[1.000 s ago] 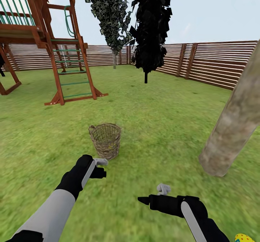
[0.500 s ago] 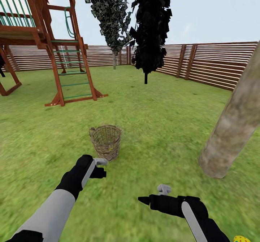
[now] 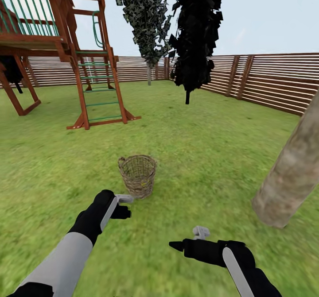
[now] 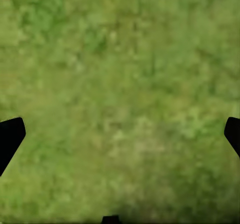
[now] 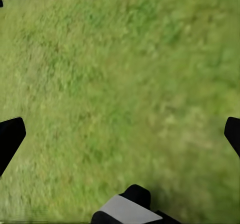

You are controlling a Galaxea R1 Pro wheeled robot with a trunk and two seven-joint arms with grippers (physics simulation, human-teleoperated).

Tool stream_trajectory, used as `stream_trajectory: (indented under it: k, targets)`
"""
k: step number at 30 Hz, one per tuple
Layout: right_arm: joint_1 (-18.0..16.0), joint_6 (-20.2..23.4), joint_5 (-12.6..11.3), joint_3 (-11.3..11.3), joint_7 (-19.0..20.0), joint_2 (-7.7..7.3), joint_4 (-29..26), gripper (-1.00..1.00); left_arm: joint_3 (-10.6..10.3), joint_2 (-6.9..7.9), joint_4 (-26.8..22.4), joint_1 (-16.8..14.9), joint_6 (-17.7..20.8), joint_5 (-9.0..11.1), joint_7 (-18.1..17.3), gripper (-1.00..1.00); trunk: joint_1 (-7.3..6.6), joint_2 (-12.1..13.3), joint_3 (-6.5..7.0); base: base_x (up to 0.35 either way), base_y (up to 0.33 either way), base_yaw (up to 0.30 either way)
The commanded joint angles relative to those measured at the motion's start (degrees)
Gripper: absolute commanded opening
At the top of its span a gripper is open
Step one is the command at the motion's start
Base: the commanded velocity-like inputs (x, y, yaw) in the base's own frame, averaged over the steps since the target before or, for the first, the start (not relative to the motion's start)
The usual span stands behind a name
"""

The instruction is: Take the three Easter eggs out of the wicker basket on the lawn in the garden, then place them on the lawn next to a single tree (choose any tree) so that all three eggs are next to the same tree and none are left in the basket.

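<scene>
The wicker basket (image 3: 138, 175) stands upright on the lawn (image 3: 199, 146), a short way ahead of my left gripper (image 3: 125, 205). A faint yellow tint shows low through its weave, but I make out no clear Easter egg. The tree (image 3: 290, 175) shows as a thick, pale mottled trunk leaning at the right edge, its foot in the grass. My right gripper (image 3: 186, 238) hovers over the grass between basket and trunk, nearer to me. In both wrist views the fingertips (image 4: 10, 136) (image 5: 10, 136) stand far apart with only grass between them.
A wooden play frame (image 3: 88, 67) with a green-runged ladder stands back left. A narrow near-black columnar tree (image 3: 195, 36) and a grey-green one (image 3: 146, 22) rise behind the basket. A brown slat fence (image 3: 266, 82) rings the garden.
The whole picture has shifted right, so the camera has moved. A yellow egg at the bottom right corner has slipped out of frame. Both arms hold the same pose.
</scene>
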Motion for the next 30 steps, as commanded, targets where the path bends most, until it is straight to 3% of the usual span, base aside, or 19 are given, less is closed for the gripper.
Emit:
stream_trajectory:
  k: [1, 5, 15, 30]
  targets:
    - [0.0, 0.1, 0.5, 0.1, 0.4, -0.05, 0.0, 1.00, -0.1, 0.00, 0.0, 0.0, 0.2, 0.5, 0.5, 1.00, -0.23, 0.4, 0.13, 0.000, 0.000, 0.272]
    - [0.0, 0.1, 0.5, 0.1, 0.4, -0.05, 0.0, 1.00, -0.1, 0.06, 0.1, 0.0, 0.2, 0.5, 0.5, 1.00, -1.11, 2.0, 0.85, 0.000, 0.000, 0.278]
    - [0.0, -1.4, 0.3, 0.2, 0.4, -0.06, 0.0, 1.00, -0.1, 0.16, 0.0, 0.0, 0.2, 0.5, 0.5, 1.00, -1.11, 2.0, 0.85, 0.016, 0.003, 0.275]
    - [0.0, -1.9, 0.3, 0.1, 0.4, -0.03, 0.0, 1.00, 0.0, 0.30, 0.4, 0.0, 0.2, 0.9, 0.4, 1.00, -1.11, 2.0, 0.85, 0.225, 0.188, 0.037]
